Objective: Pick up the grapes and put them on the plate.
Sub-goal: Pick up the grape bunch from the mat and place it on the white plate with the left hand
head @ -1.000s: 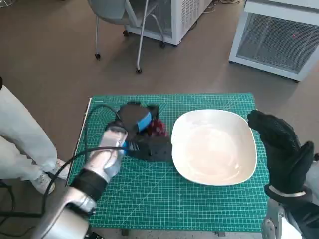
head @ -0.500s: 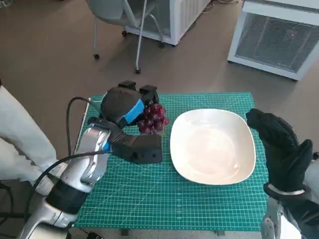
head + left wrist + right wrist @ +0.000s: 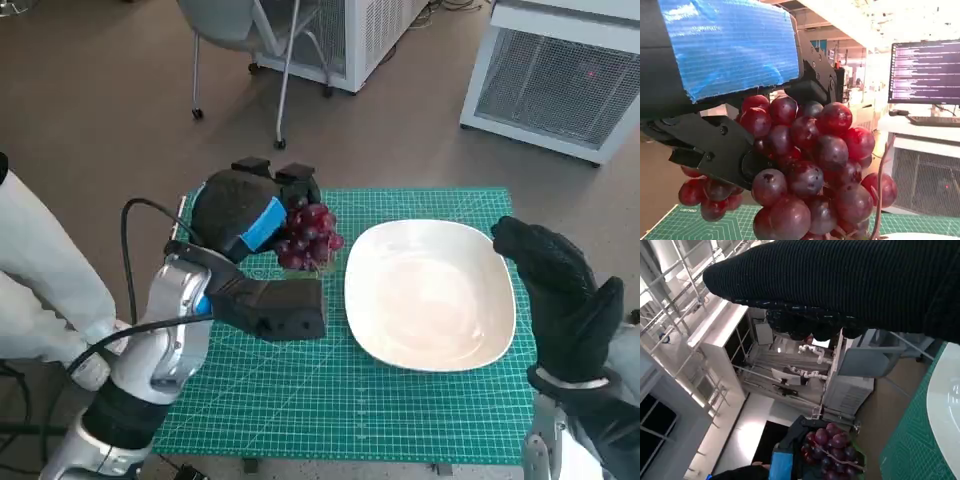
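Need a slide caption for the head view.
Left hand holds red grapes above the green mat, beside the white plate.

Plate (image 3: 430, 295) bare, open from above; right robot hand (image 3: 560, 295) by right rim; mat (image 3: 330, 400) unobstructed.

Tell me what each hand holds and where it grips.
Left hand grips the grapes by the bunch's upper part; the right hand holds nothing.

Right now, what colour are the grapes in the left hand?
Dark red, some nearly purple. The grapes held by the left hand show best in the left wrist view.
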You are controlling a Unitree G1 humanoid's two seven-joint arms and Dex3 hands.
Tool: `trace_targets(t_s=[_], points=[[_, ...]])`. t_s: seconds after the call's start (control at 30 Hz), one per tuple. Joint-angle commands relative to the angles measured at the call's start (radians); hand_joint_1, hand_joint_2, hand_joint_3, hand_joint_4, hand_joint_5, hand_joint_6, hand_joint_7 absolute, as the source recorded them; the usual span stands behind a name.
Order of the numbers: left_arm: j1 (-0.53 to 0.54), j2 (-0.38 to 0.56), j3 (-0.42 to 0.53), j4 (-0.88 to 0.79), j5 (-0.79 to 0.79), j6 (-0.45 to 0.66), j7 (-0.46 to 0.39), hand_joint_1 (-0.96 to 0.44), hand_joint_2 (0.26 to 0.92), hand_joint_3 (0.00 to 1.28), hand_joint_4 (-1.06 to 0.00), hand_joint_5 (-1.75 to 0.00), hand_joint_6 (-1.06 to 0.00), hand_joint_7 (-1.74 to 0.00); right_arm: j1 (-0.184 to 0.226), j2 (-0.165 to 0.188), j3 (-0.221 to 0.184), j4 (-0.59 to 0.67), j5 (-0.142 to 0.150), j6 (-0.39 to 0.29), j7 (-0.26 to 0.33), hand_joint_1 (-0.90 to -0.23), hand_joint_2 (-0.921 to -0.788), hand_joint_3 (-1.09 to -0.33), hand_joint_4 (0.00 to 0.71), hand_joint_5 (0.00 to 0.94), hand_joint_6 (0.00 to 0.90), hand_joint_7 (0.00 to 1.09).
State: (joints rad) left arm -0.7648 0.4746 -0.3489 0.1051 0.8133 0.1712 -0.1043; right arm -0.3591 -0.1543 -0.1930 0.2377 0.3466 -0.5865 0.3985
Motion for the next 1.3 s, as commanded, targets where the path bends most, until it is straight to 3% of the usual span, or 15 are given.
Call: trace_targets(t_s=[0.03, 0.17, 0.27, 0.33, 0.43, 0.5, 0.57, 0.67, 0.77, 1.2, 1.3], points=[[-0.001, -0.012, -0.002, -0.006, 0.008, -0.024, 0.004, 0.00, 0.917, 0.03, -0.76, -1.18, -0.68, -1.01, 0.005, -0.003, -0.002, 0.017, -0.006, 0.004, 0.003, -0.484, -0.921, -0.521, 0.531, 0.000, 0.184, 0.59], [-0.021, -0.046, -0.020, 0.022, 0.005, -0.058, 0.020, 0.00, 0.920, 0.03, -0.76, -1.13, -0.65, -1.10, 0.004, -0.005, -0.004, 0.017, -0.004, 0.004, 0.004, -0.484, -0.921, -0.521, 0.531, 0.000, 0.184, 0.59], [-0.049, -0.089, -0.049, 0.043, 0.027, -0.063, 0.027, 0.00, 0.913, 0.05, -0.73, -1.19, -0.67, -1.04, 0.003, -0.007, -0.006, 0.019, -0.001, 0.004, 0.006, -0.485, -0.921, -0.520, 0.531, 0.000, 0.185, 0.59], [-0.066, -0.114, -0.067, 0.056, 0.040, -0.065, 0.029, 0.00, 0.845, 0.18, -0.70, -1.29, -0.70, -1.01, 0.003, -0.007, -0.007, 0.020, 0.000, 0.004, 0.007, -0.487, -0.921, -0.520, 0.531, 0.000, 0.185, 0.59], [-0.109, -0.159, -0.106, 0.096, 0.065, -0.073, 0.034, 0.00, 0.689, 0.49, -0.65, -1.42, -0.68, -1.07, 0.004, -0.008, -0.008, 0.017, 0.003, 0.005, 0.009, -0.490, -0.921, -0.519, 0.531, 0.000, 0.185, 0.59], [-0.140, -0.186, -0.127, 0.127, 0.078, -0.080, 0.034, 0.00, 0.653, 0.58, -0.64, -1.44, -0.64, -1.13, 0.006, -0.009, -0.010, 0.014, 0.006, 0.006, 0.010, -0.492, -0.921, -0.518, 0.531, 0.000, 0.186, 0.59], [-0.171, -0.209, -0.143, 0.160, 0.085, -0.084, 0.032, 0.00, 0.706, 0.50, -0.64, -1.40, -0.59, -1.18, 0.008, -0.010, -0.011, 0.011, 0.009, 0.005, 0.012, -0.493, -0.921, -0.517, 0.531, 0.000, 0.186, 0.59], [-0.214, -0.242, -0.158, 0.217, 0.087, -0.094, 0.034, 0.00, 0.846, 0.27, -0.66, -1.30, -0.53, -1.21, 0.012, -0.011, -0.014, 0.006, 0.013, 0.004, 0.014, -0.492, -0.921, -0.517, 0.532, 0.001, 0.187, 0.58], [-0.251, -0.274, -0.167, 0.276, 0.080, -0.107, 0.037, 0.00, 0.895, 0.18, -0.67, -1.27, -0.50, -1.22, 0.018, -0.013, -0.019, 0.001, 0.016, 0.002, 0.017, -0.489, -0.921, -0.517, 0.532, 0.001, 0.188, 0.58], [-0.360, -0.398, -0.197, 0.517, 0.062, -0.133, 0.082, 0.00, 0.920, 0.11, -0.70, -1.27, -0.54, -1.13, 0.043, -0.014, -0.041, -0.025, 0.017, -0.009, 0.015, -0.468, -0.921, -0.523, 0.530, 0.000, 0.191, 0.57], [-0.371, -0.420, -0.198, 0.557, 0.050, -0.140, 0.088, 0.00, 0.877, 0.21, -0.63, -1.38, -0.57, -1.10, 0.046, -0.011, -0.044, -0.026, 0.011, -0.016, 0.010, -0.465, -0.921, -0.523, 0.530, 0.000, 0.192, 0.57]])
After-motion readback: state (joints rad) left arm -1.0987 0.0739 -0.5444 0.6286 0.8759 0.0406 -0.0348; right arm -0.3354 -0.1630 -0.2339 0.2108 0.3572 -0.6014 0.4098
